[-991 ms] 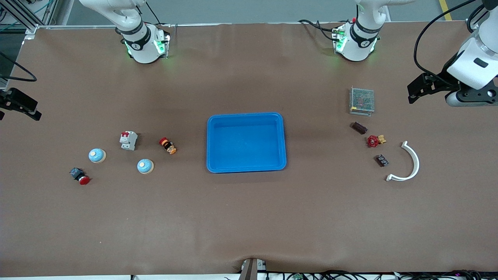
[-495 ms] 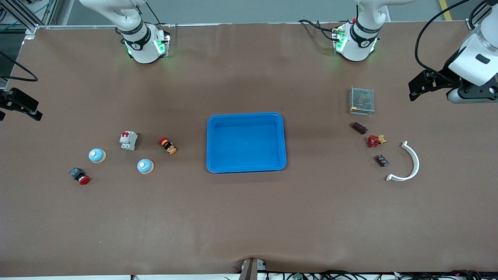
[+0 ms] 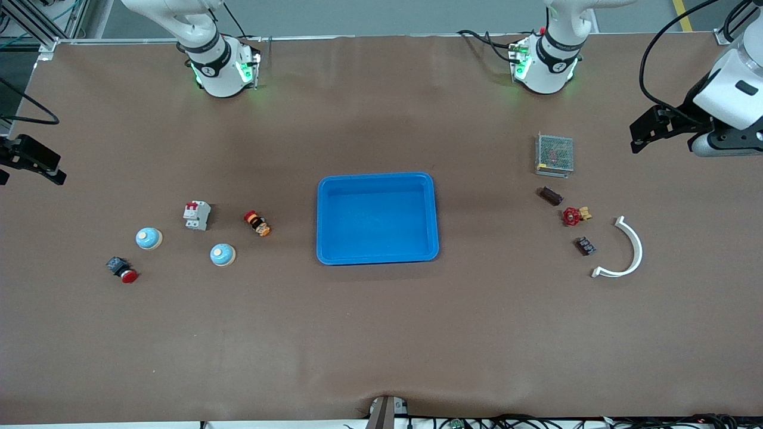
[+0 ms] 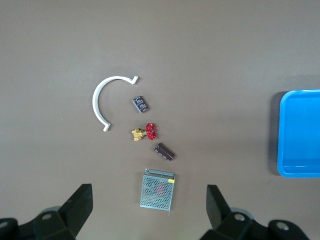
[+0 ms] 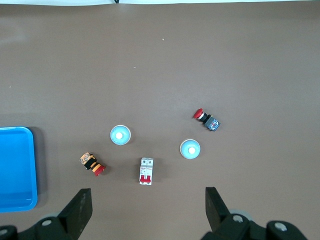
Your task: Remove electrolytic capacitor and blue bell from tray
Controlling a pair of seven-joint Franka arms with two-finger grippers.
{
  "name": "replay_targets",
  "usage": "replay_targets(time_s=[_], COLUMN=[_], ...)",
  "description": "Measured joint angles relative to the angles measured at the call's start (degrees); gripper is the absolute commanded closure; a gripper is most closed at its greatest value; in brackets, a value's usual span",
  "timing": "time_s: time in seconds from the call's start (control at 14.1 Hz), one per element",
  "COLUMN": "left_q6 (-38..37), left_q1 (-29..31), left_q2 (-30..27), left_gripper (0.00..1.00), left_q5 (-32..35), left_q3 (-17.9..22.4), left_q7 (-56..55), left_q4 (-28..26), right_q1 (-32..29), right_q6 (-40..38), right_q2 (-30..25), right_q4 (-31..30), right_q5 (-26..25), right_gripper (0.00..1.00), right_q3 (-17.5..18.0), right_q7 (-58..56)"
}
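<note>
So not much happening on the table itself yet. The blue tray (image 3: 377,218) sits empty in the middle. The two bells are toward the right arm's end: one light blue bell (image 3: 148,238) just beside the red-capped push button (image 3: 122,270), and the second bell (image 3: 222,254) nearer the tray, with the white circuit breaker (image 3: 197,215) and a small orange and red switch (image 3: 257,223) close by.

The capacitors are toward the left arm's end. One dark capacitor (image 3: 551,195) lies just in front-camera-side of the metal mesh power supply (image 3: 554,155), and another dark capacitor (image 3: 585,245) lies beside the white curved bracket (image 3: 626,250). The little red-handled brass valve (image 3: 574,215) sits between them.

Compared with a second ago, nothing on the table has shifted. What did move is the left gripper (image 3: 647,128): it has drifted up and toward the table's edge, now over bare table past the power supply. Its wrist view shows both fingers (image 4: 80,207) spread wide with nothing between them.

The right gripper (image 3: 33,159) hangs at the edge of the table at the right arm's end, barely changed, only nudged slightly. Its fingers (image 5: 77,210) are spread wide too, holding nothing, looking down on the bells.
</note>
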Motion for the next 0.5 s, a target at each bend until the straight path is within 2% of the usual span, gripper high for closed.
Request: replay_targets(time_s=[0.5], left_q6=[-0.1], left_q1=[0.0], left_q2=[0.0], left_gripper=[0.00], left_q5=[0.0], left_q3=[0.0], left_q7=[0.0], left_q4=[0.4], right_q1=[0.0], right_q6=[0.0], right_q2=[0.0], right_q4=[0.1], right_q5=[0.0], right_gripper=[0.00], right_q3=[0.0], right_q7=[0.0])
